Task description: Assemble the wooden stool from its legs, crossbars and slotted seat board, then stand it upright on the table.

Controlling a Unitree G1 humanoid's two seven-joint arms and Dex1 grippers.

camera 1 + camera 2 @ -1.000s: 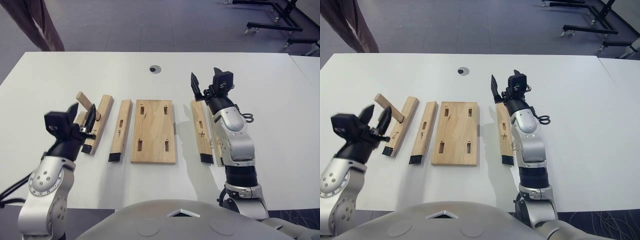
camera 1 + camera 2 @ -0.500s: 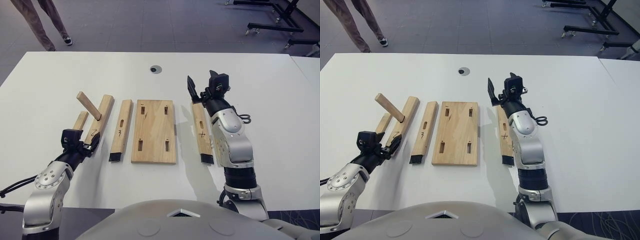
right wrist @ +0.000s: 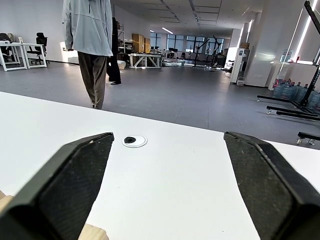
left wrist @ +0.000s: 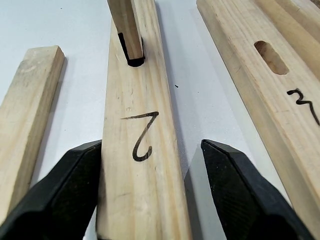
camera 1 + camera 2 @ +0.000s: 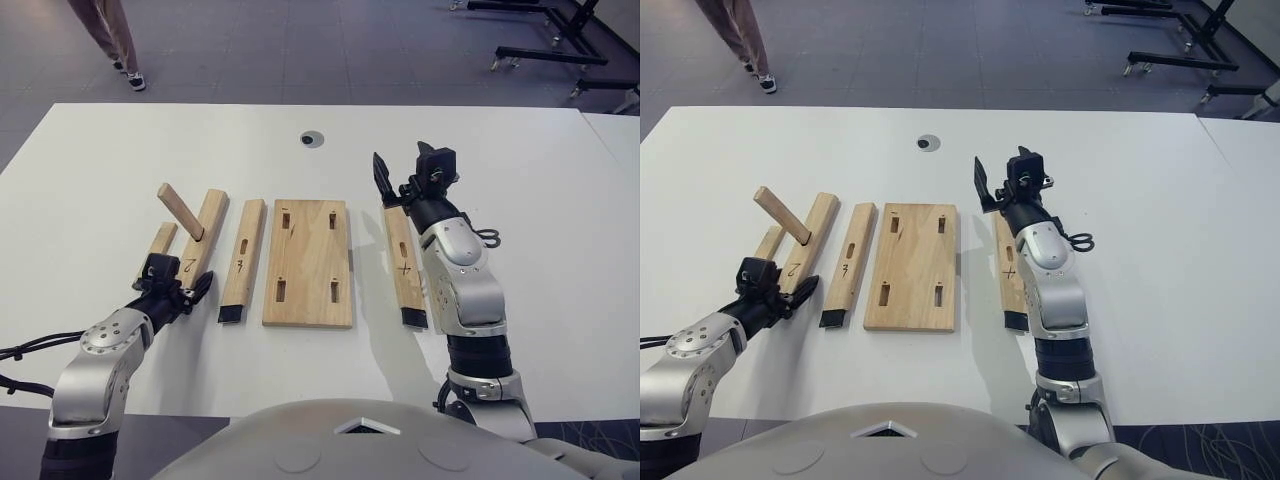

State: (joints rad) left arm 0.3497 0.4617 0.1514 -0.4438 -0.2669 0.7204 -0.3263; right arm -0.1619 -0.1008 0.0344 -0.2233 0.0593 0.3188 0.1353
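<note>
The left gripper (image 5: 185, 290) has dropped from a raised pose to bench level over the last second. It now sits at the near end of the pale wooden leg marked 2 (image 4: 142, 100), with its fingers spread, one on each side of the leg, not yet closed on it. A short wooden crossbar (image 5: 180, 211) stands tilted in that leg's slot, and a loose wooden crossbar piece (image 5: 158, 243) lies just beside the leg on the white bench (image 5: 100, 160). The right gripper (image 5: 402, 165) has barely shifted. It hangs open above the far end of the wooden leg marked with a cross (image 5: 403, 262), to the right of the slotted rectangular wooden seat board (image 5: 308, 262). A grasp of the marked leg looks imminent. Assembly seems at an early stage, with most parts lying flat and unjoined.
</note>
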